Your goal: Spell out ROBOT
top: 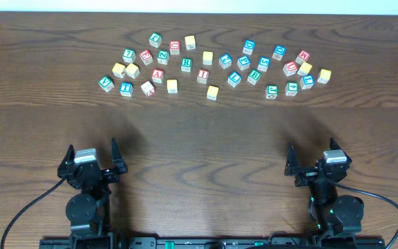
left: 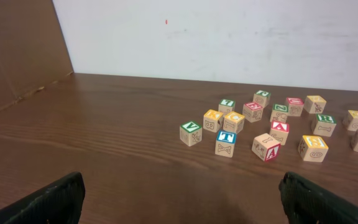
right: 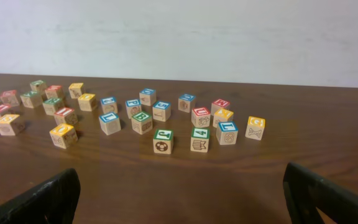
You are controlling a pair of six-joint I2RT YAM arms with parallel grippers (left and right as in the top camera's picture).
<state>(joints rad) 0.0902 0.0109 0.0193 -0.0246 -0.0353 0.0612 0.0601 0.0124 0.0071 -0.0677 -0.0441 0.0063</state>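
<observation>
Both claws spread, empty: L gripper [top: 92,155] and R gripper [top: 313,159] parked at near edge. Far band: small wooden letter cubes w/ coloured faces [top: 207,57] scattered, well apart from both. Of these, blue-faced T cube [left: 225,142] sits near-left in band, closer to L gripper; no row begun

Dark brown wood-grain table [top: 199,131] with a low sheen, pale wooden letter blocks [top: 206,66] with coloured painted faces, matt white wall [left: 229,37]
</observation>
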